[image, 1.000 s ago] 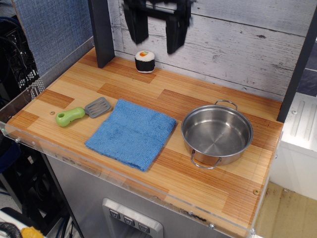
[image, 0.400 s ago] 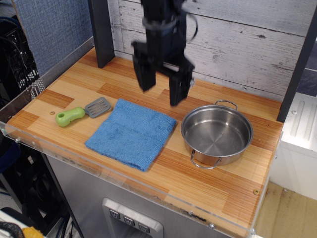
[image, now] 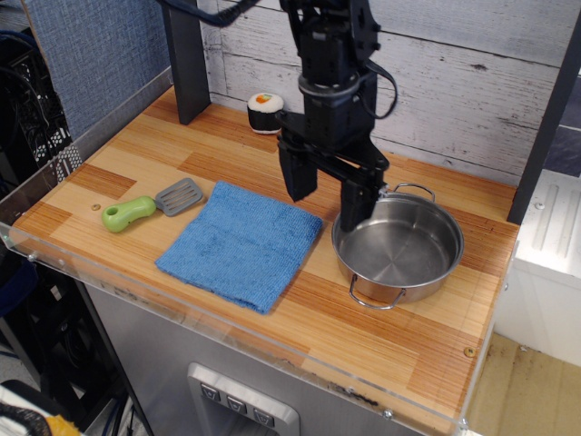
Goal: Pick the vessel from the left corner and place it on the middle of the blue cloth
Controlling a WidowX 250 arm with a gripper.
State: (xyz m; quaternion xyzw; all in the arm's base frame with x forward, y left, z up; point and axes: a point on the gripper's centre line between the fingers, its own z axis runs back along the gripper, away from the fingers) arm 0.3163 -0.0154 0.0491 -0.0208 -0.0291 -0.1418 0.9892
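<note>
The vessel [image: 399, 250] is a shiny shallow steel pot with two wire loop handles, standing on the wooden counter at the right, just right of the blue cloth [image: 242, 243]. The cloth lies flat in the middle with nothing on it. My black gripper [image: 328, 199] is open and empty, hanging low over the gap between the cloth's far right corner and the pot's left rim. Its right finger [image: 356, 205] stands at the pot's left rim; its left finger [image: 297, 178] is above the cloth's far corner.
A grey spatula with a green handle [image: 150, 205] lies left of the cloth. A black-and-white sushi roll toy [image: 265, 112] stands at the back by the plank wall. A dark post [image: 185, 59] rises at the back left. A clear rim edges the counter front.
The gripper has come down from high at the back wall and moved right and forward, to just above the pot's left rim. The pot, cloth and spatula have not moved.
</note>
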